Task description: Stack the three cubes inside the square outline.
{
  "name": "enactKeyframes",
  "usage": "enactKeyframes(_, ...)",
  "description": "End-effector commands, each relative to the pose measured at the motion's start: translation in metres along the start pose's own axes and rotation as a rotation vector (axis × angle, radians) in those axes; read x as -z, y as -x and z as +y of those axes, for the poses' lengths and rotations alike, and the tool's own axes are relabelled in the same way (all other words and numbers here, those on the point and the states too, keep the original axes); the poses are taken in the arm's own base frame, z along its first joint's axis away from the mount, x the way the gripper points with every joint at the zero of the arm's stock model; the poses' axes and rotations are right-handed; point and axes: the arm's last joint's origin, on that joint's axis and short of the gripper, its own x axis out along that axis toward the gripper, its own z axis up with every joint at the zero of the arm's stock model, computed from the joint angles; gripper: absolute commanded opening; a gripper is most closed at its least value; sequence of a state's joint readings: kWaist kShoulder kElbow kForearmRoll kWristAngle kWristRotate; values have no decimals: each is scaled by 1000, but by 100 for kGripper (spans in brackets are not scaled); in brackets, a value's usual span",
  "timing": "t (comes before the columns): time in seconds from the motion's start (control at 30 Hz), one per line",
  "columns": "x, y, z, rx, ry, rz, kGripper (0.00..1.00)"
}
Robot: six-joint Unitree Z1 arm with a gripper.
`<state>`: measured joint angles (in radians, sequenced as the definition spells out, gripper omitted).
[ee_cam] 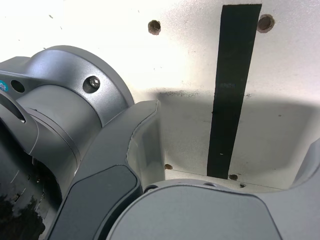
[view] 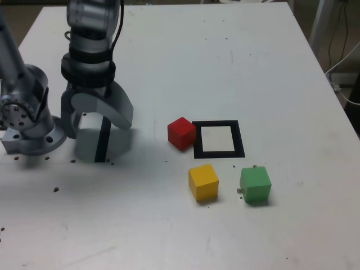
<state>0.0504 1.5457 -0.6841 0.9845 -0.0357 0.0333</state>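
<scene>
in the exterior view the gripper [view: 97,121] hangs low over the white table [view: 225,62], near the arm base [view: 28,126] at the exterior view's left. its two grey jaws are spread apart and nothing is between them, only the table and a straight black strip [view: 103,140] which runs under the gap. the wrist view shows the same black strip [ee_cam: 230,90] on the white surface, with small holes [ee_cam: 154,26] near it, and one grey finger [ee_cam: 125,170] standing beside the strip, not touching any cube.

the square outline [view: 219,139] lies flat, well apart from the gripper, toward the exterior view's right. the red cube [view: 181,133] sits at 9 o'clock from the outline, just beside its black border and turned a little; i cannot tell if it touches the border. the yellow cube [view: 203,182] is at about 7 o'clock from the outline, near it but apart. the green cube [view: 255,184] is at about 5 o'clock from the outline, also apart. the yellow and the green cube stand side by side with a gap between them. all three cubes rest on the table, outside the outline, not stacked.
</scene>
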Motion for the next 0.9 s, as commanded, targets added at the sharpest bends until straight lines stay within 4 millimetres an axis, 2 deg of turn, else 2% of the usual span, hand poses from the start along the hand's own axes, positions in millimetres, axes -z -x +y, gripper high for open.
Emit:
enactKeyframes(0.0,-1,2,0,1,-8,-14,100)
enactKeyframes(0.53,-13,18,3,-58,-86,-81,100)
enactKeyframes(0.87,-22,35,5,-144,-236,-133,100)
